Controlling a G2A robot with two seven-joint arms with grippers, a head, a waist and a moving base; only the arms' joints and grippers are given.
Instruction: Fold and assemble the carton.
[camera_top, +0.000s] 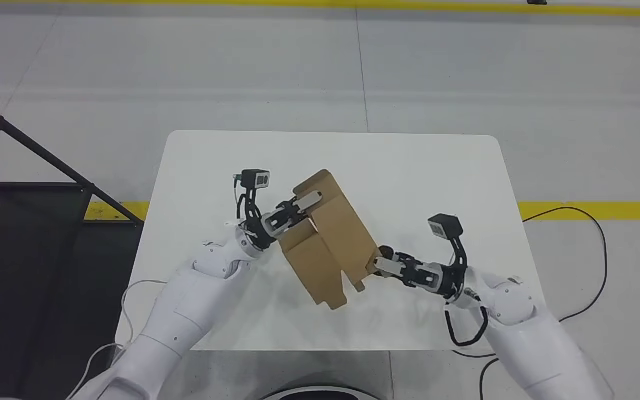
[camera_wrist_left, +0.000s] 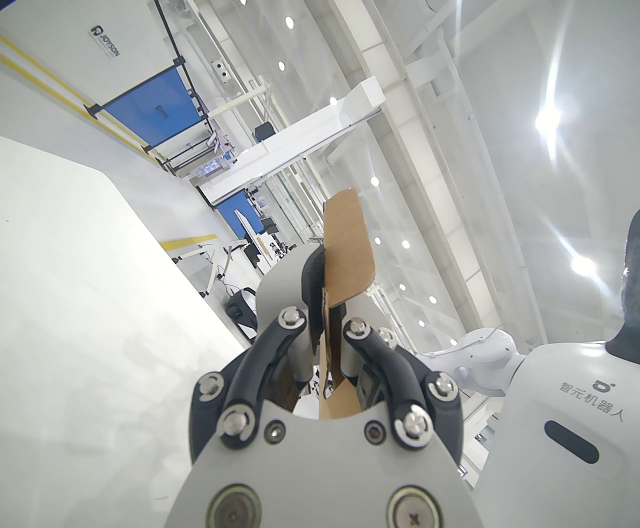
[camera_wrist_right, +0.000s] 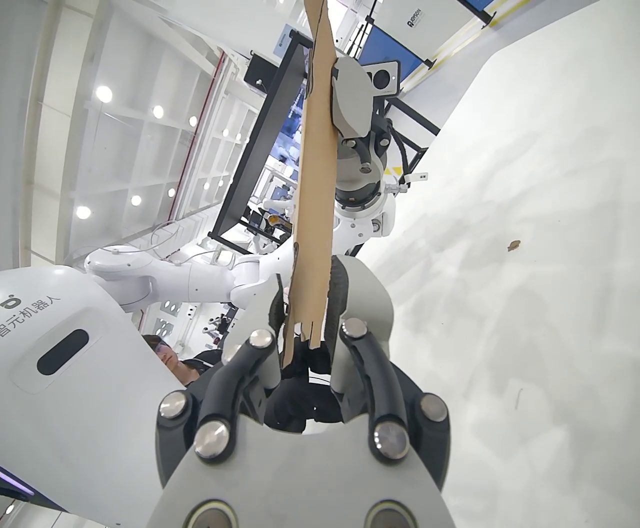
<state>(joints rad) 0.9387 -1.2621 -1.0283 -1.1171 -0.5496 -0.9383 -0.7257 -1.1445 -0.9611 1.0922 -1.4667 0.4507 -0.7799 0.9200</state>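
Observation:
A brown cardboard carton (camera_top: 325, 240), still folded flat with flaps sticking out, is held tilted above the middle of the white table (camera_top: 200, 170). My left gripper (camera_top: 291, 213) is shut on the carton's left edge; in the left wrist view a rounded flap (camera_wrist_left: 347, 245) pokes out between its fingers (camera_wrist_left: 277, 295). My right gripper (camera_top: 382, 263) is closing on the carton's lower right edge, and the right wrist view shows the sheet (camera_wrist_right: 312, 190) edge-on between its fingers (camera_wrist_right: 362, 295), running away toward the other arm's wrist (camera_wrist_right: 357, 150).
A small brown cardboard scrap (camera_wrist_right: 513, 245) lies on the table surface near the right gripper. Beyond the table's far edge is grey floor with a yellow line (camera_top: 570, 210). A black frame (camera_top: 50, 160) stands to the left of the table.

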